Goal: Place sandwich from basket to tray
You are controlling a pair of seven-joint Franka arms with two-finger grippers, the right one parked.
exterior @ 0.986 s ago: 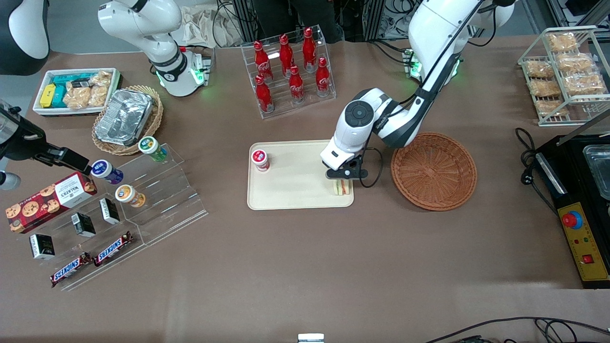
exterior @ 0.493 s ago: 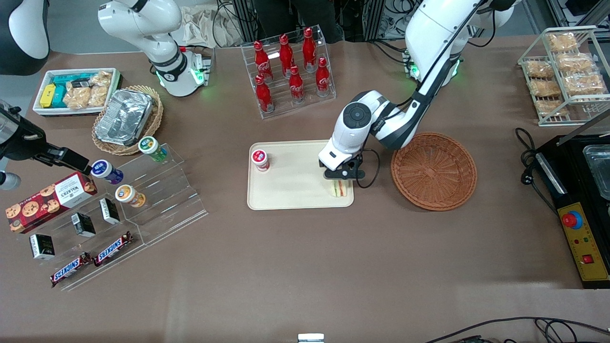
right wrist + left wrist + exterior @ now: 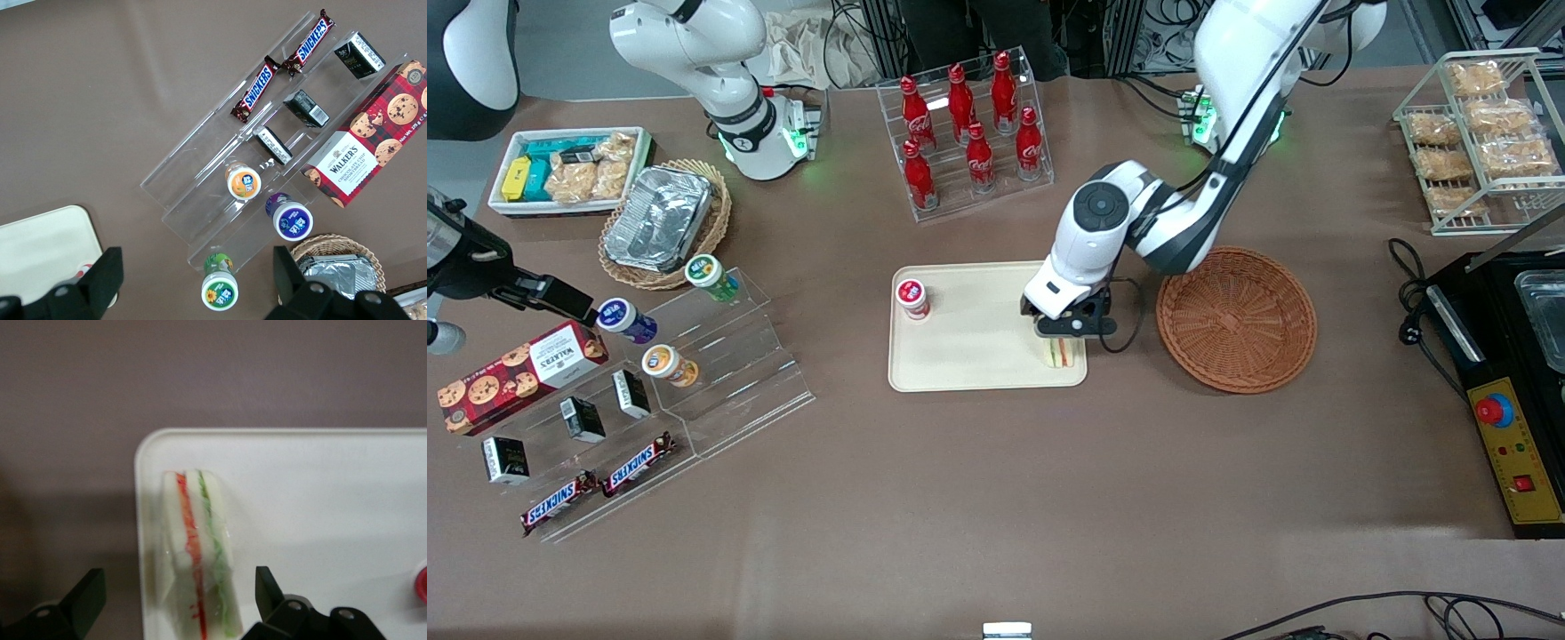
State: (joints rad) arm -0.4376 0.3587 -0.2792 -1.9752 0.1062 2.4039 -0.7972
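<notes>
Woven wicker basket (image 3: 1236, 318); smooth matt plastic tray (image 3: 969, 356); tool (image 3: 1064, 341) over soft-bread sandwich (image 3: 198, 547)

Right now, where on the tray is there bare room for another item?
The tray is bare between the red-lidded cup and the sandwich. It is crowded at the corner nearest the basket, where the open gripper hangs over the sandwich.

6 cola bottles (image 3: 972, 133), cookie box (image 3: 520, 364).

Partly hidden and cropped views

The gripper (image 3: 1064, 336) covers part of the sandwich (image 3: 1060, 355) in the front view; the wrist view crops the sandwich's lower end and the tray (image 3: 320, 493).
</notes>
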